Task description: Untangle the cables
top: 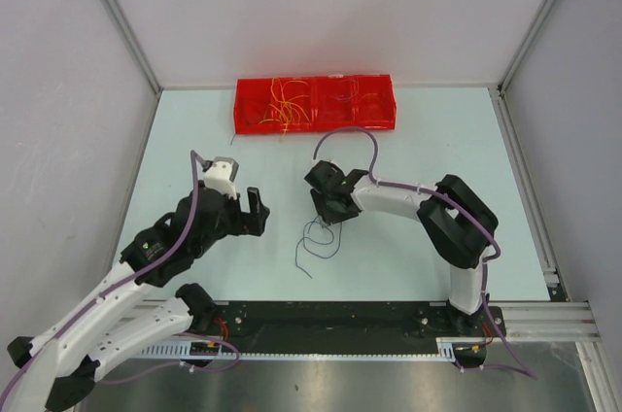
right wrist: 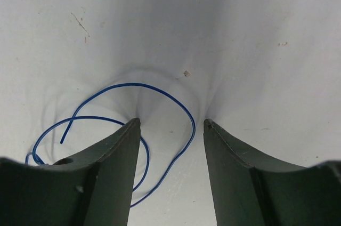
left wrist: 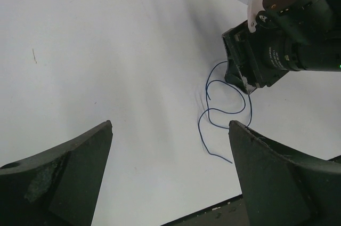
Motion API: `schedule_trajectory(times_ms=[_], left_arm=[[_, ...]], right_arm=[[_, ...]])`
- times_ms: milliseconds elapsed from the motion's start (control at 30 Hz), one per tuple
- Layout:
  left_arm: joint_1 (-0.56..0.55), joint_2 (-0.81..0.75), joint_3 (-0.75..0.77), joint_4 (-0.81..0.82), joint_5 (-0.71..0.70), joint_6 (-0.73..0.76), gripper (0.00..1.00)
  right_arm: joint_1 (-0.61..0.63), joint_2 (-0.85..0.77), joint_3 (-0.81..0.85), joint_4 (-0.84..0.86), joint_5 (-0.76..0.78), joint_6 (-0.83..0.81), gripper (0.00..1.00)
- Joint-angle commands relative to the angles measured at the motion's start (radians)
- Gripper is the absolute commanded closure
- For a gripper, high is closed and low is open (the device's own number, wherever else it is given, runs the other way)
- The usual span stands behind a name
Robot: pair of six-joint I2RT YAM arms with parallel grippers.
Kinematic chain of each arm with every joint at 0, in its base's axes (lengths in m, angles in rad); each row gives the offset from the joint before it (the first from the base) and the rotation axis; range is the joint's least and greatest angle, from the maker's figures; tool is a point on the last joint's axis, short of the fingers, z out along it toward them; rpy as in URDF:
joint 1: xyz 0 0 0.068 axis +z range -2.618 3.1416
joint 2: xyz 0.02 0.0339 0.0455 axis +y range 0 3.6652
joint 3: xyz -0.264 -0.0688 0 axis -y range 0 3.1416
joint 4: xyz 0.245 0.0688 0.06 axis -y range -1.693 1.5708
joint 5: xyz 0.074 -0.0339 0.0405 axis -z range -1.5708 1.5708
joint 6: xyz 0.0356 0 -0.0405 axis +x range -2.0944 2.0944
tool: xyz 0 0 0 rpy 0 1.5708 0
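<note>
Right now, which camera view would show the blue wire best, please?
The left wrist view: the blue wire lies almost whole, loops clear. The right wrist view hides part behind the right pincer; the top view shows it small and dark.

In your right wrist view the blue cable [right wrist: 138,84] slips behind the right hand's [right wrist: 171,124] fingers, so you can't follow its loops there. From above, the wires [top: 287,106] in the red tray [top: 321,126] are too thin to tell how they cross.
</note>
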Motion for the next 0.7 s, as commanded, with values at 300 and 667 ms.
schedule_trajectory(times_ms=[300,667], left_arm=[[0.005,0.016,-0.005,0.012,-0.015,0.02,0.05],[0.008,0.022,-0.007,0.01,-0.021,0.018,0.05]], right_arm=[[0.054,0.041,0.021,0.017,-0.04,-0.054,0.45],[0.057,-0.023,0.036,0.038,-0.078,-0.065,0.45]])
